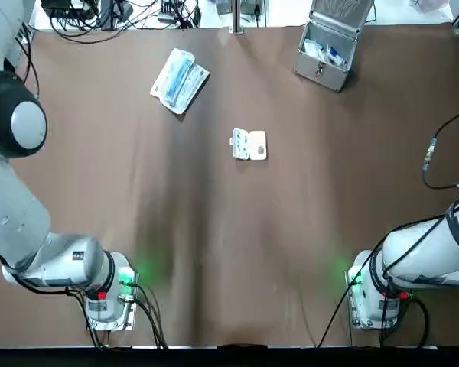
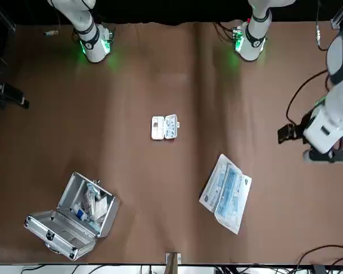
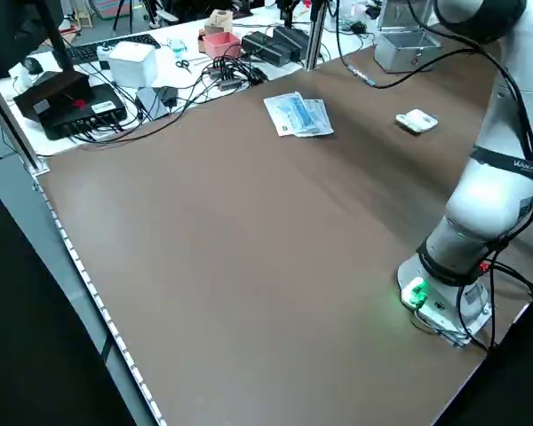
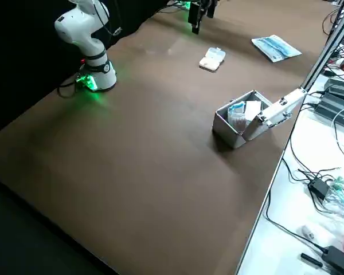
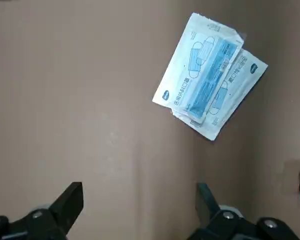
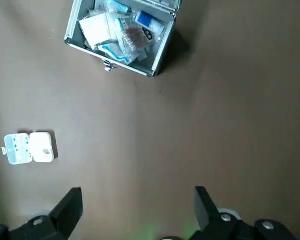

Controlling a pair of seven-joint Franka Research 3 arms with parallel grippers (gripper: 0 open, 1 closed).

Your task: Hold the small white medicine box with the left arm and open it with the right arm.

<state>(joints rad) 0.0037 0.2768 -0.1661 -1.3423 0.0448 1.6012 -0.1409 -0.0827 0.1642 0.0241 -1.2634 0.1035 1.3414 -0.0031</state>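
The small white medicine box (image 1: 249, 144) lies in the middle of the brown table with its lid folded flat open, one plain white half next to one half with teal marks (image 2: 164, 127). Nothing touches it. My left gripper (image 5: 139, 205) hovers open over bare table near the mask packets, off to the left of the box. My right gripper (image 6: 137, 205) is open too, high over the table's right side, with the box (image 6: 29, 148) well away from its fingers. Both grippers are empty.
A stack of blue-and-white mask packets (image 1: 179, 80) lies at the far left of centre. An open metal first-aid case (image 1: 329, 50) with supplies stands at the far right. Cables and equipment (image 3: 115, 71) crowd the bench beyond the table's far edge.
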